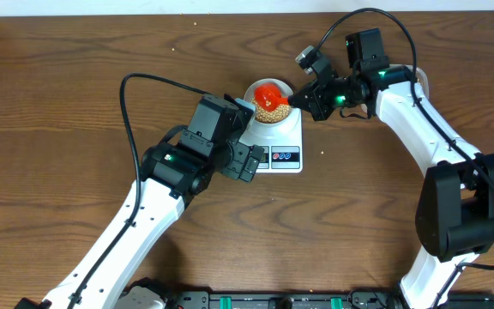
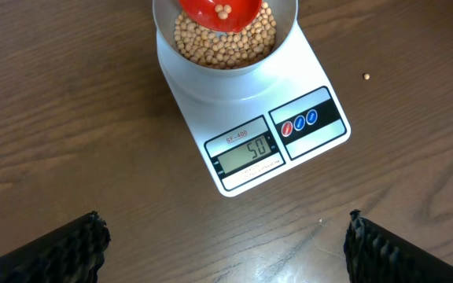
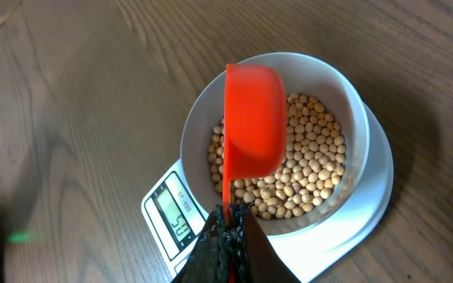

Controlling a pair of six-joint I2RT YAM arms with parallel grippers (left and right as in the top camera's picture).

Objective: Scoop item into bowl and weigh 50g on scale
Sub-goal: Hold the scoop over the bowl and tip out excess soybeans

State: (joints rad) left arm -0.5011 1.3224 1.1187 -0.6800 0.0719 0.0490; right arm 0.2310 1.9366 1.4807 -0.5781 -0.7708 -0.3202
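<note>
One brown wood-grain table (image 1: 58, 129) carries everything. Two white-and-black arms: left arm (image 1: 135, 219) comes in from the near left, right arm (image 1: 418, 129) from the near right.

One flat white rectangular digital scale (image 2: 246, 102), mid-table. In the overhead view its long axis runs far-to-near, with the display end pointing at the near edge and the bowl end at the far edge. One grey LCD display (image 2: 246, 149), reading 50. Beside it are three small round buttons (image 2: 300, 123), one red and two blue.

One small round white bowl (image 3: 351, 94), upright on the far half of the scale.

One red-orange plastic scoop (image 3: 254, 118). Its cup hangs over the bowl, above the beans. A thin handle runs back from the cup to the right gripper. In the overhead view that axis lies left-right, handle end pointing right.

Right gripper (image 3: 228, 240): jaws clenched on the end of the scoop handle.

Left gripper (image 2: 226, 228): jaws spread wide, nothing between them. It hovers over the scale's left edge, not touching it.

Small round beige-tan beans (image 2: 219, 47): too many to count, heaped in the bowl. A few sit in the scoop cup. One stray bean (image 2: 366, 76) lies on the table, right of the scale in the left wrist view.
</note>
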